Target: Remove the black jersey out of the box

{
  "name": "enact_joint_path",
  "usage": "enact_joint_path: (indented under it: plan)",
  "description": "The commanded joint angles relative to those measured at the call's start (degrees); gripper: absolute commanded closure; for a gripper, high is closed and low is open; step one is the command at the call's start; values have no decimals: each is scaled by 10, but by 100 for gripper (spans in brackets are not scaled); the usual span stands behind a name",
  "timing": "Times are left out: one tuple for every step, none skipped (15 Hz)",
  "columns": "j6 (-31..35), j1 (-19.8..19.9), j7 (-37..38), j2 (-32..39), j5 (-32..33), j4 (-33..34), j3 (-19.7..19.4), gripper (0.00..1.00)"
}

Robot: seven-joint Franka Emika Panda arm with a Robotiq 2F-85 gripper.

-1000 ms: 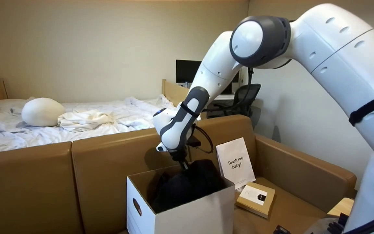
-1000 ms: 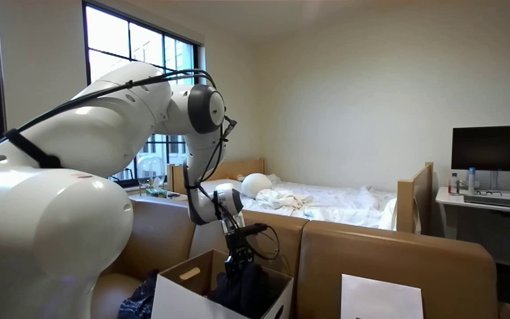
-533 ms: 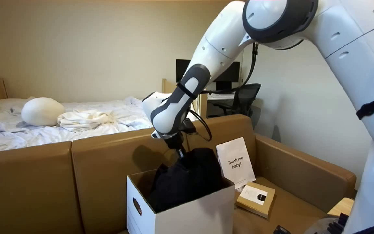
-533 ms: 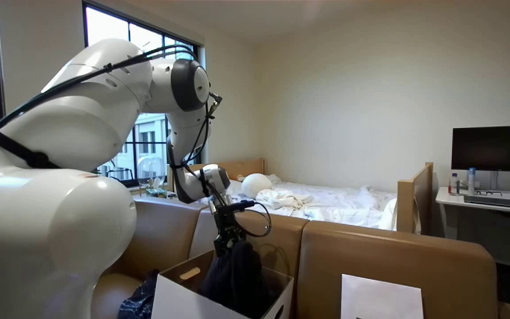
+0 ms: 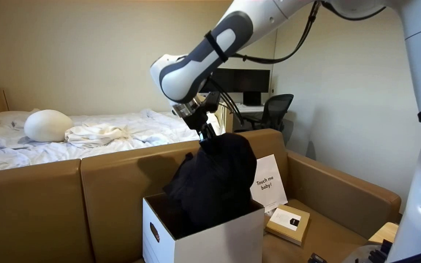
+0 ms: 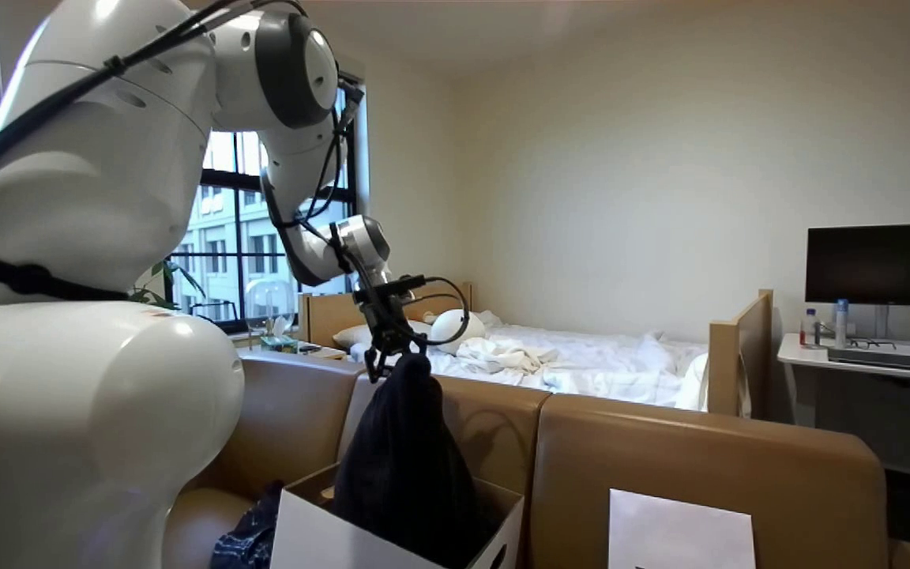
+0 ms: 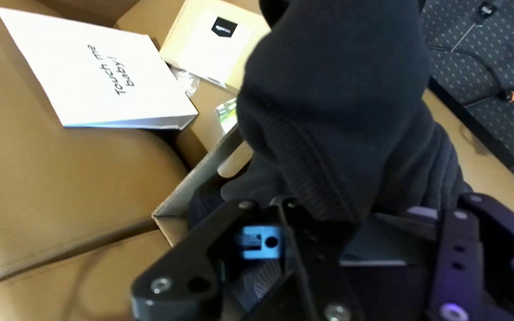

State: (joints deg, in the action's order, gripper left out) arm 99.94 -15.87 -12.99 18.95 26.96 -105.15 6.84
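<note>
Black jersey (image 5: pixel 214 179) hangs bunched from the gripper (image 5: pixel 208 140), which pinches its top — lower folds inside the white box (image 5: pixel 217 244) — while the arm (image 5: pixel 228 36) arches high, slanting down.

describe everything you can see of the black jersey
The black jersey looks like soft, matte cloth, near-black, with a ribbed band showing in the wrist view. The hand grips it near the top, and it hangs bunched in loose folds, its upper part above the white box. Its lower part is inside, hidden by the box walls; whether it touches the bottom cannot be told.
</note>
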Motion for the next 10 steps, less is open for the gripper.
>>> enact_joint_path:
  plan:
    - [-73,1,92,-113,-30,-45,18,100]
    - [-92,1,116,-133,-30,-49,22,100]
    - [-106,4,131,-140,-29,-48,24,100]
    - [-87,8,98,-88,-20,-14,30,100]
    - [-100,8,109,-107,-20,-19,32,100]
    - [-103,9,114,-119,-21,-25,33,100]
    - [-103,9,115,-125,-21,-30,32,100]
    - [-103,9,116,-126,-21,-33,32,100]
    - [-103,9,118,-125,-21,-35,32,100]
    - [-107,7,136,-127,-8,-31,32,100]
